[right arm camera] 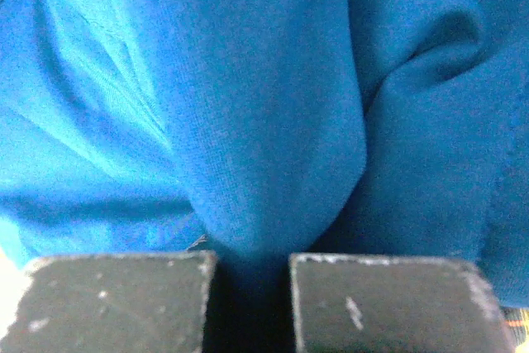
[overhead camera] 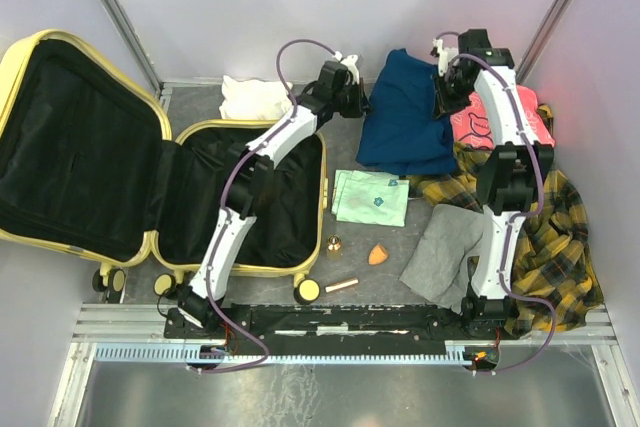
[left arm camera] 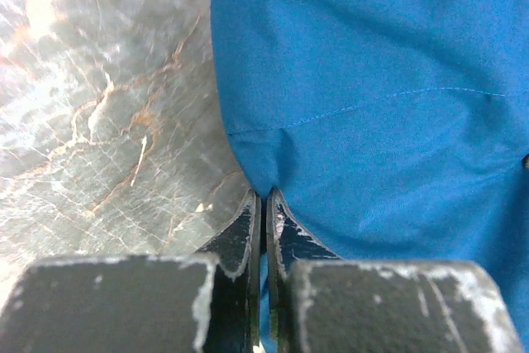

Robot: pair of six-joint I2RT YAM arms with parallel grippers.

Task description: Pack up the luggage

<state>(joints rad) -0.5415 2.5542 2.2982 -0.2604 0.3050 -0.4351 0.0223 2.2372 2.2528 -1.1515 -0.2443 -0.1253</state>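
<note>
Packing under way: the luggage (overhead camera: 80,147) lies open at the left of the table (overhead camera: 385,282), lid thrown back and black lining bare, ready to take clothes. Behind its right-hand half sits a white cloth (overhead camera: 255,99). Just right of that, the left end effector (overhead camera: 352,97) is closed on the left edge of a blue garment (overhead camera: 405,122), the cloth's edge pinched at the tips of its jaws in the wrist view. The right end effector (overhead camera: 447,87) is clamped on a bunched fold at the garment's far right side. Gripping two opposite sides suggests a shared lift, so the cloth travels spread rather than dragging on its way to the case. A green packet (overhead camera: 372,197), an orange sponge (overhead camera: 377,254), a grey cloth (overhead camera: 445,257) and a plaid shirt (overhead camera: 560,237) wait nearer the arms
</note>
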